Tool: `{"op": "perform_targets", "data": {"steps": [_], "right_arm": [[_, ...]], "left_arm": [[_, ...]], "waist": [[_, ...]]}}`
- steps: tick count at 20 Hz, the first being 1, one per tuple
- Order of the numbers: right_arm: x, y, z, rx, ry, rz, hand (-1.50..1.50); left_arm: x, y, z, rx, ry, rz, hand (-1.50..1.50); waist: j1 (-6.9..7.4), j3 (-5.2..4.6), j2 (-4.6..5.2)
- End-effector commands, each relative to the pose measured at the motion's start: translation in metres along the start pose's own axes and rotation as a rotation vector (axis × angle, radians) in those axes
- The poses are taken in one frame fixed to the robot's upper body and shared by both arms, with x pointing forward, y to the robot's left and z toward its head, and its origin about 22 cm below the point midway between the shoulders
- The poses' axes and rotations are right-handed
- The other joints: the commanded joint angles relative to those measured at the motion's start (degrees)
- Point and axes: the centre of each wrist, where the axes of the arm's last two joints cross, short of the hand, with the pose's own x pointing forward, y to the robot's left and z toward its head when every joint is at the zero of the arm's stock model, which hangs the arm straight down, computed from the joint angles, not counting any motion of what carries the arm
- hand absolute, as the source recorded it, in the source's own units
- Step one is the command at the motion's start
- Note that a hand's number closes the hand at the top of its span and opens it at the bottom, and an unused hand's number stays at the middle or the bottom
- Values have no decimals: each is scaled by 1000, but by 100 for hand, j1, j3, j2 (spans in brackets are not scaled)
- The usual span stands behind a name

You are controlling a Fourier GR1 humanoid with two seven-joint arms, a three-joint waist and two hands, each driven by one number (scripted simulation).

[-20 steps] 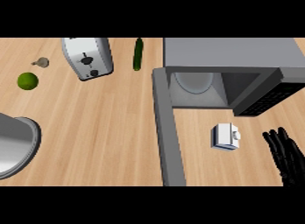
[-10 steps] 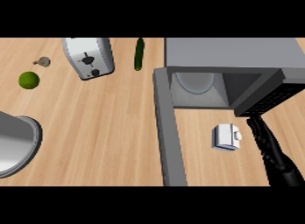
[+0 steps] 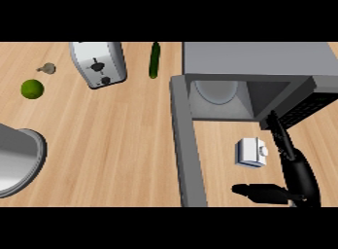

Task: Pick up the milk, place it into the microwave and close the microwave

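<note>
Toaster [image 3: 98, 64] between cucumber [image 3: 155, 60] and lime [image 3: 32, 89], grey bowl [image 3: 10, 160] at wooden counter's [image 3: 107, 146] left edge.

Milk [image 3: 251, 151]: white carton on the table [image 3: 114, 141], before the microwave [image 3: 258, 61].
Microwave door [image 3: 186, 146]: open, left of the milk.
Right hand [image 3: 299, 175]: just right of the milk, fingers straight, thumb spread.

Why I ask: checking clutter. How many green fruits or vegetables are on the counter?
2. A lime lies near the left edge, left of the toaster; a cucumber lies between toaster and microwave.
</note>
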Motion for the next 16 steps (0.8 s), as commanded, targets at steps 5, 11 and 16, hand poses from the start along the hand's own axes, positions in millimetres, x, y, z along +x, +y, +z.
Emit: {"op": "perform_targets", "data": {"steps": [5,11,16], "right_arm": [[-46,-20,-5,-13,57,54,-150],[-82,-12,-5,32,66,15,-150],[-101,3,0,88,95,-3,-150]], "left_arm": [[3,21,22,17,2,-5,-150],[11,7,21,-6,11,16,-150],[5,9,7,7,-13,11,-150]], "waist": [[33,-1,-7],[40,5,6],[-19,4,22]]}}
